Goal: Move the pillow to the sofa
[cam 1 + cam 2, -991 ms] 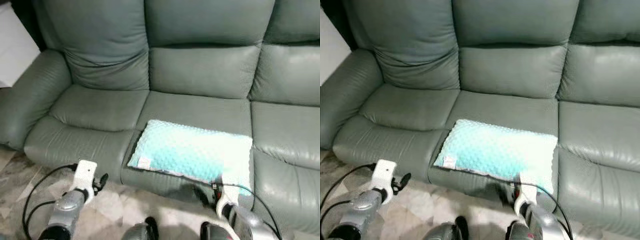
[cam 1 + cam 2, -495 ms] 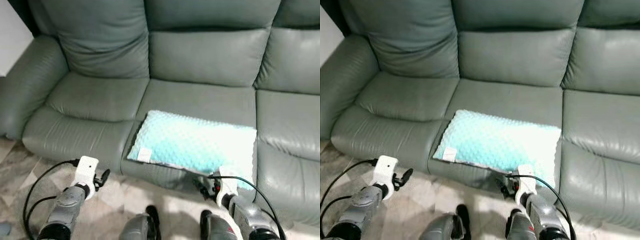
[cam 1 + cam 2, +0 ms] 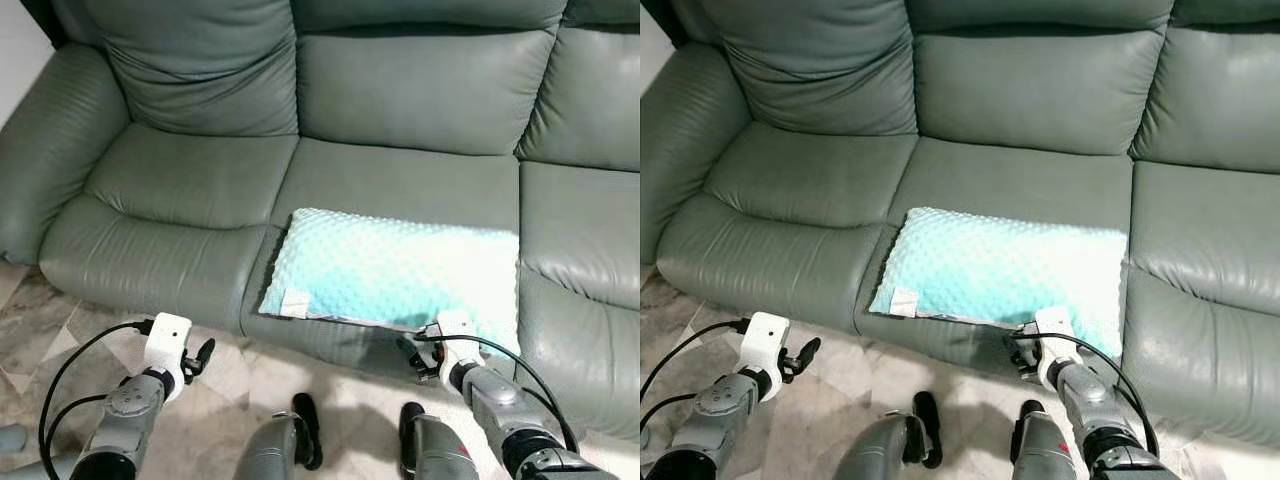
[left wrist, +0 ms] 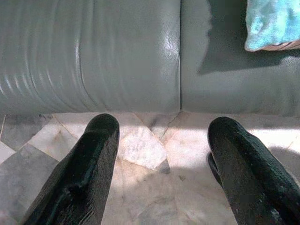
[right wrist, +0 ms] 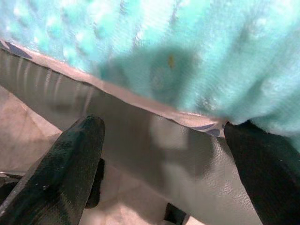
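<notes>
A pale turquoise dotted pillow (image 3: 395, 272) lies flat on the middle seat of the grey-green leather sofa (image 3: 200, 180), its front edge at the seat's front. My right gripper (image 3: 420, 355) is low at the pillow's front right corner, open, its fingers (image 5: 70, 164) spread below the pillow (image 5: 187, 51) edge and holding nothing. My left gripper (image 3: 203, 355) hovers over the floor in front of the left seat, open and empty; its fingers (image 4: 84, 173) frame the marbled tiles.
A marbled tile floor (image 3: 240, 375) runs along the sofa's front. The sofa's left armrest (image 3: 50, 140) bulges at the far left. My two feet (image 3: 300, 440) stand close to the sofa's base. Black cables loop from both wrists.
The camera has tilted down and nearer, so the sofa sits higher in the picture. My right gripper is still at the pillow's front right corner and has sunk a little.
</notes>
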`<state>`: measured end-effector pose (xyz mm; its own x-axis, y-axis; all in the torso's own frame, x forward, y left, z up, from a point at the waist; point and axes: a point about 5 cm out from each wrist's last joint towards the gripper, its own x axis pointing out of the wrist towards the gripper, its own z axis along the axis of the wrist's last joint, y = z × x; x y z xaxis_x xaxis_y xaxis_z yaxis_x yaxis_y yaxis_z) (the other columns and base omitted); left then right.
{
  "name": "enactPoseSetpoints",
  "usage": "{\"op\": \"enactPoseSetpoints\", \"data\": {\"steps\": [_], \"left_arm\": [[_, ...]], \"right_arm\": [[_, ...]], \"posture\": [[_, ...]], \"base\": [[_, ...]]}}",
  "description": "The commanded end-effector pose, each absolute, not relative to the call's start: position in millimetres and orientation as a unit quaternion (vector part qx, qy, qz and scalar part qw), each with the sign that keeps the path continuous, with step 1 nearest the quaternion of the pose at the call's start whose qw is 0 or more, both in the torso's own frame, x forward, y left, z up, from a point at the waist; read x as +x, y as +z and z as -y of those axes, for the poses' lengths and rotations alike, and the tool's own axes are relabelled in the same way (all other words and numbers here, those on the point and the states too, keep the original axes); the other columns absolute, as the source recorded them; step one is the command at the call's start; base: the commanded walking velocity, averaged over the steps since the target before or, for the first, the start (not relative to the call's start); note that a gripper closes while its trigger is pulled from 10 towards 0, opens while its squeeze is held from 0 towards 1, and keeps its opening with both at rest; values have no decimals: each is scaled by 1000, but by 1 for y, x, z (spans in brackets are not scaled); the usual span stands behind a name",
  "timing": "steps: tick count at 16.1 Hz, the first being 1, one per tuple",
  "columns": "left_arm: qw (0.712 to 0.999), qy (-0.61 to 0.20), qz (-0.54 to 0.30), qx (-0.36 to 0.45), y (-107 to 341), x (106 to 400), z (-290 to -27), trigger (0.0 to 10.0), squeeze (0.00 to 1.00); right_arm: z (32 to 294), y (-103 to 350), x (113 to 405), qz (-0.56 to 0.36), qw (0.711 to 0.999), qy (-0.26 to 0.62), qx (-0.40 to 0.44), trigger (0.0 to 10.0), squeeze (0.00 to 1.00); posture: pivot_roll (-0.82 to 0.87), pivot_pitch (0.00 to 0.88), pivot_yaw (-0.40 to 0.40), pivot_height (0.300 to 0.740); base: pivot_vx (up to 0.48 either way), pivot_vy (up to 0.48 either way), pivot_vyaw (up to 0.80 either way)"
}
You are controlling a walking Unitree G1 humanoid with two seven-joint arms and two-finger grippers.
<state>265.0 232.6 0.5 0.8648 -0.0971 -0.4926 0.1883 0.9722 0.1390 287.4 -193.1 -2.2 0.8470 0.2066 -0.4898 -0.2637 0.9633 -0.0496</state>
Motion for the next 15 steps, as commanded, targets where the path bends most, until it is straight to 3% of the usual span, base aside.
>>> {"op": "enactPoseSetpoints", "data": {"steps": [1,5,9,12,15], "left_arm": [[955,-59,-273,99,-6,253,-246,10000,0],[955,-60,-273,97,-5,257,-242,10000,0],[956,-47,-276,91,-7,263,-238,10000,0],[958,-46,-272,79,-8,268,-228,10000,0],[960,-33,-272,57,-12,269,-220,10000,0]], "right_arm": [[190,-12,278,-266,955,121,-53,10000,0],[182,-15,275,-261,956,132,-9,10000,0],[165,-33,245,-263,944,198,35,10000,0],[174,-41,225,-256,947,188,50,10000,0],[186,-29,227,-209,965,155,17,10000,0]], "posture": [[62,372,202,740],[45,343,193,740],[-21,269,152,740],[-70,194,127,740],[-122,108,101,740]], "base": [[0,0,0],[0,0,0],[0,0,0],[0,0,0],[0,0,0]]}}
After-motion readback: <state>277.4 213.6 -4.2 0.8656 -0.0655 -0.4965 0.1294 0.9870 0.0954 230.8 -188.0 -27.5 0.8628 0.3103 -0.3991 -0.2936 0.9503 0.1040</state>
